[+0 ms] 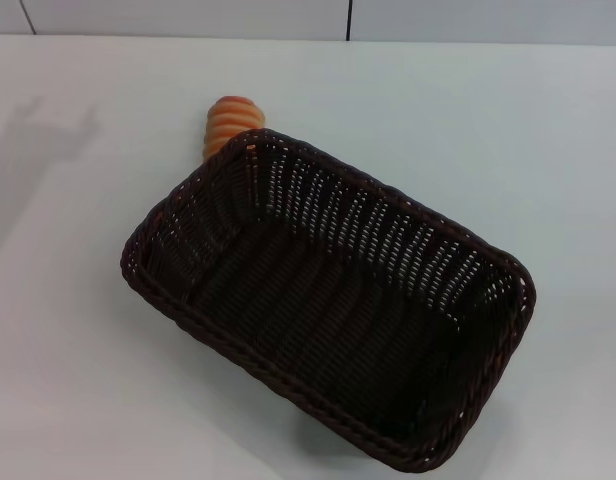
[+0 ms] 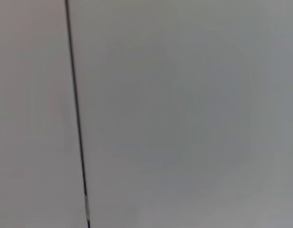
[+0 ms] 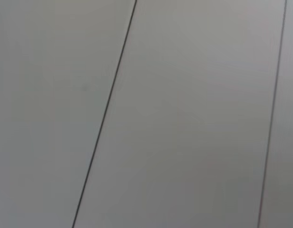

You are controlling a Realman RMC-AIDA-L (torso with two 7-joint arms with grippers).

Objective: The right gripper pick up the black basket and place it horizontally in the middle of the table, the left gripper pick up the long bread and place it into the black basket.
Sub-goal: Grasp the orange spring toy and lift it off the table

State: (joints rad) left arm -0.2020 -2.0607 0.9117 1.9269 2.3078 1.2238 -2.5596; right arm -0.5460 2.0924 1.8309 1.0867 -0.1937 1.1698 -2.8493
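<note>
Surface: a plain white table (image 1: pixel 78 330) is seen from the head view, bounded at the far edge by a pale wall with two dark seams.
Grippers: the left gripper is open; the right gripper is not shown in any view, so whether it is spread or pressed together cannot be told.
Left wrist view: only a pale flat panel crossed by a single thin dark line (image 2: pixel 76 114) is shown.
Right wrist view: a pale flat panel crossed by two thin dark lines is shown, one slanting (image 3: pixel 106 114) and one near the edge (image 3: pixel 272 114).
Count: one black basket (image 1: pixel 328 300) and one long bread (image 1: pixel 230 125) are counted on the table.
Basket position: the black basket is set upright on the table, near the middle and towards the near right, turned diagonally with its long axis running from far left to near right.
Basket contents: nothing is seen inside the basket; its woven floor is exposed.
Bread position: the long bread is laid on the table outside the basket, just beside its far-left corner, partly hidden behind the rim, with the orange-brown and cream stripes showing.
</note>
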